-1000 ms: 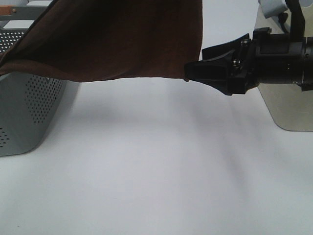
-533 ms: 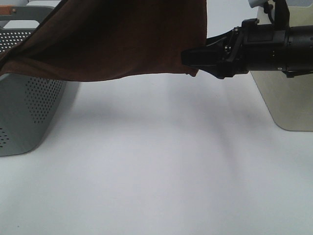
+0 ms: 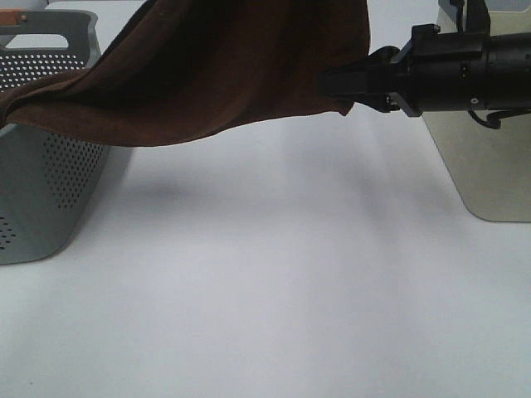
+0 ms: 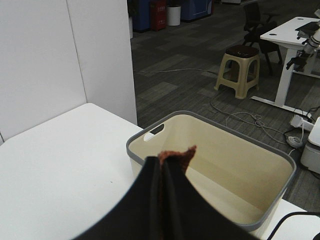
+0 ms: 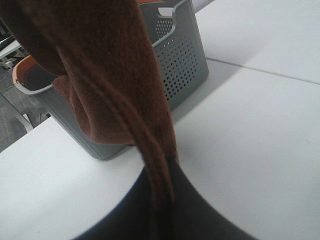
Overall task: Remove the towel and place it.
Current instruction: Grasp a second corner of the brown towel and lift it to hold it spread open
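White, smooth bench point(image 3: 265, 290) fills most of the high view. A grey perforated plastic basket point(image 3: 50, 191) stands at its left edge and a beige smooth-walled bin point(image 3: 485, 174) at its right edge. Above the bench, clear of its surface, hangs the large dark reddish-brown cloth towel point(image 3: 216, 75). It spreads from over the grey basket's rim across to the middle of the view, and its lower hem curves upward toward the right. The black right gripper point(image 3: 336, 85) reaches in level from the right, in front of the beige bin, with its jaws closed on the towel's lower right corner. In the right wrist view the towel point(image 5: 110, 75) runs as a folded band into the right gripper point(image 5: 162, 172), pinched tight between the jaws, with the grey basket point(image 5: 180, 60) behind it on the bench. The high view does not show the left gripper. In the left wrist view the left gripper point(image 4: 162, 162) has its jaws pressed together on a small peak of the towel point(image 4: 177, 156) that pokes out between the tips. Beyond them sits the beige bin point(image 4: 200, 116) with its grey rim, a white partition panel point(image 4: 60, 55) beside the bench, and a grey carpeted office floor with a tan plastic stool point(image 4: 239, 70).
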Motion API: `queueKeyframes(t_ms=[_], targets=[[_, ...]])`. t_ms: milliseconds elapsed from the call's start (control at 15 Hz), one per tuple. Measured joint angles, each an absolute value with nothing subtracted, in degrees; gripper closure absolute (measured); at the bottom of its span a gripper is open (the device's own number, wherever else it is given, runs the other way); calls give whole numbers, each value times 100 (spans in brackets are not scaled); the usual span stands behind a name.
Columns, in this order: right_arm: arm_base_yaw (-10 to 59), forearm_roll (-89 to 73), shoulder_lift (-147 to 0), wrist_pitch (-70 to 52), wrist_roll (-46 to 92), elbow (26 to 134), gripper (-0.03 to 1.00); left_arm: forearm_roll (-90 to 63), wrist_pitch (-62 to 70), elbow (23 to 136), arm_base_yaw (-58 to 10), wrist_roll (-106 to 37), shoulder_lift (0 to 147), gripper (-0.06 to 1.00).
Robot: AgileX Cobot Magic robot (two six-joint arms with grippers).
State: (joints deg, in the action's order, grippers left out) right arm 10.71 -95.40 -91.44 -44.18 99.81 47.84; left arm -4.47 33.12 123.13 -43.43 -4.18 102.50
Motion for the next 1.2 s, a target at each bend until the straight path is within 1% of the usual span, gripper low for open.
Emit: queueKeyframes(t_ms=[67,200,400,533,667,800,933,1067,1200], targets=[[1071,-8944,-9144,-4418,9162,4990,97,-286,3312,12313,-4343,-418,10250,94],[1071,-7214,-9144,-4446,7002,5575,97,0,3352,12313,-4257,-275,10250,94],[1071,-4452,-9150,-5134,3873,6623,97,103,3753,12313,-3845,195,10296,94],[1071,-3243,-9150,-5821,2687,7334,97,132,4005,12313,-3604,309,10456,94],[1071,-2246,-9150,-6234,1811,7895,97,126,4263,12313,-3484,332,10743,94],[1071,-1140,-9150,-6320,1008,8457,97,126,4389,12313,-3415,332,11110,94],[1071,-315,-9150,-6303,544,9018,97,132,4194,12313,-3317,338,11459,94],[1071,-92,-9150,-6159,476,9471,97,138,3644,12313,-3186,338,11597,94],[1071,-132,-9150,-5718,470,10267,97,143,3421,12405,-2968,338,11562,94]])
